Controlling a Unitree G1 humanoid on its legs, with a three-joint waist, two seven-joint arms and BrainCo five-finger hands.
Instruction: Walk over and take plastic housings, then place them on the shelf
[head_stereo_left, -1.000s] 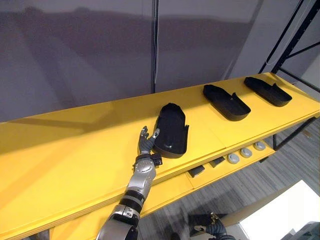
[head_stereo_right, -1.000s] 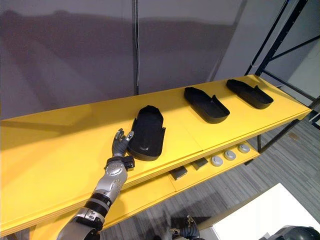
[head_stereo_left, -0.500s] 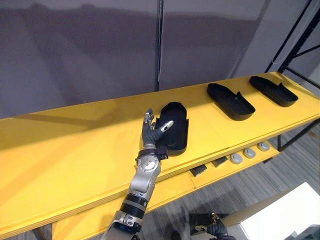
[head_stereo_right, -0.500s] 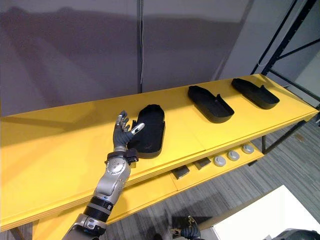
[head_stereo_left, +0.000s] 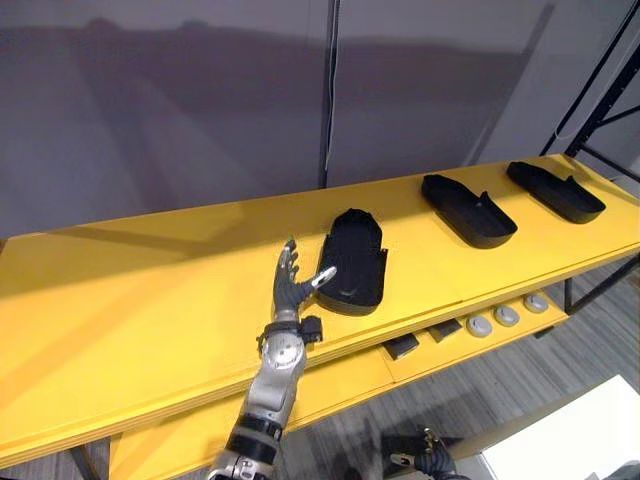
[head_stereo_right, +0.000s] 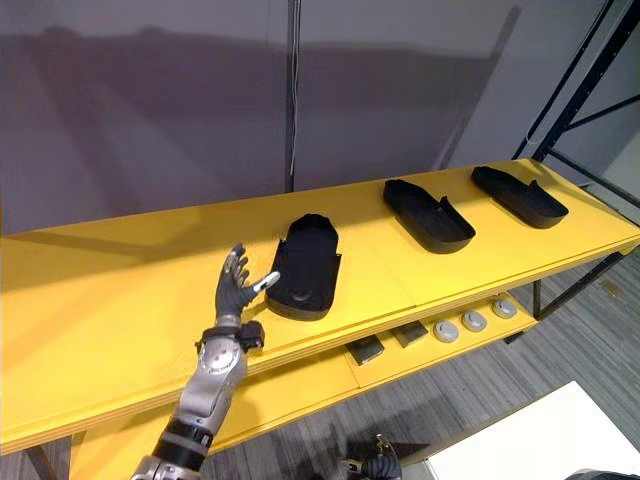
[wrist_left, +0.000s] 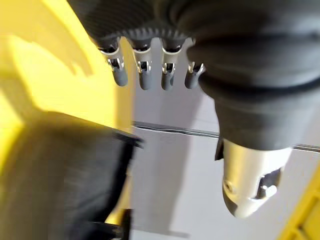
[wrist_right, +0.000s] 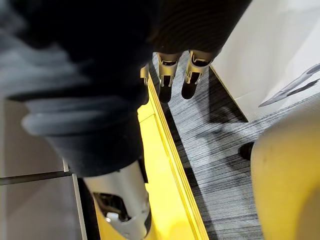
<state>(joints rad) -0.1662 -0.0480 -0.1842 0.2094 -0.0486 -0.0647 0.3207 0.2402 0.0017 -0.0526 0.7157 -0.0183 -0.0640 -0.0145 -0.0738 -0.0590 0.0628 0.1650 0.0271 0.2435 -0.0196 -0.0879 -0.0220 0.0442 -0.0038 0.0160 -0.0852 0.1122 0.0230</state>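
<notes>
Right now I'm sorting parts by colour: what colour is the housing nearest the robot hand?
The housing is black, clearest in the right eye view.

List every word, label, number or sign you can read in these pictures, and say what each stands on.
No text can be read. The black housings, the yellow shelf and the grey discs on the lower board show no print, and the left hand bears none either.
</notes>
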